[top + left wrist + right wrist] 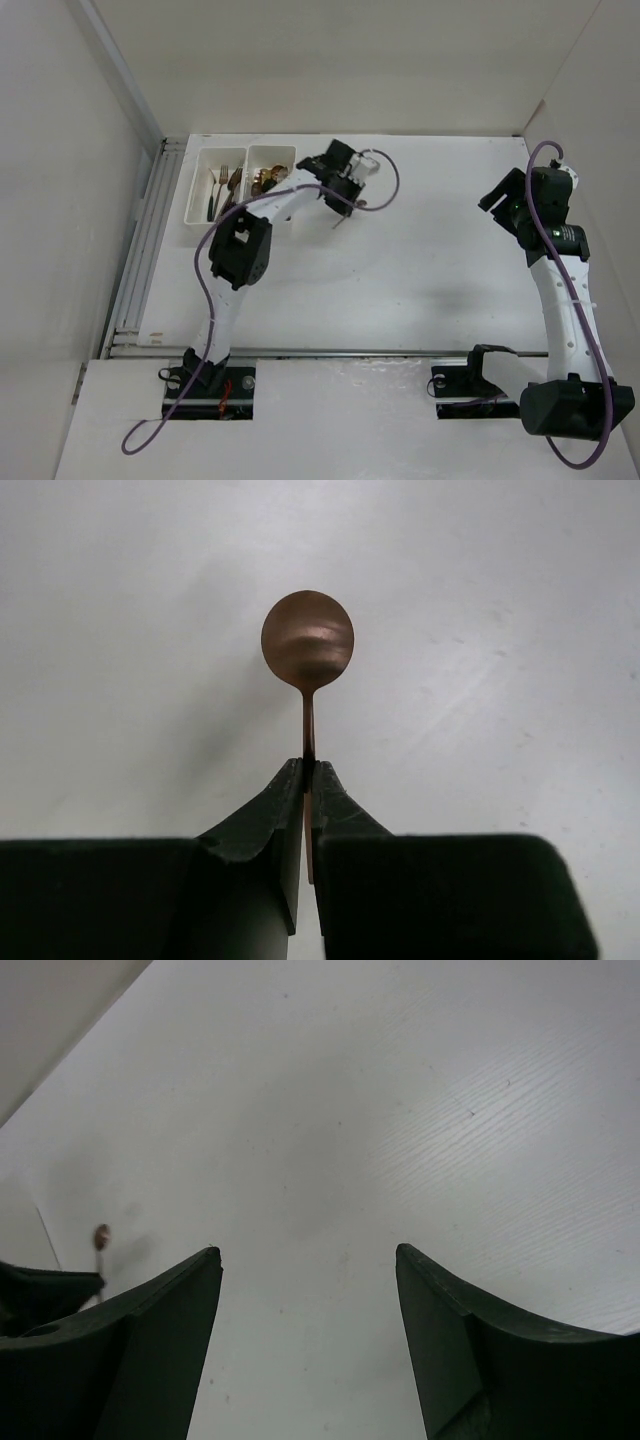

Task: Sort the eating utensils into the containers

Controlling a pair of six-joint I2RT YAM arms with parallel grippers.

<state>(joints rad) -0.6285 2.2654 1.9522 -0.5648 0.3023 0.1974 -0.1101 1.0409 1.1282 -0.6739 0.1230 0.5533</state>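
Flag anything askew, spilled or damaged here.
Nothing stands out. The left end effector grips the copper round-bowled metal spoon by its handle, held straight. The other utensils lie inside the two white rectangular plastic trays. The right end effector is open above the white table.

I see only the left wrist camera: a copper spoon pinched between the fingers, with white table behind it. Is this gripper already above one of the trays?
Observer: No. The left gripper with the copper spoon is over bare table, just right of the right tray.
Operator: Do the trays hold something already?
Observer: Yes. The left tray holds a few slim utensils; the right one holds a heap of copper-gold pieces.
Operator: And the other arm?
Observer: The right gripper is open and empty, far on the table's right side.
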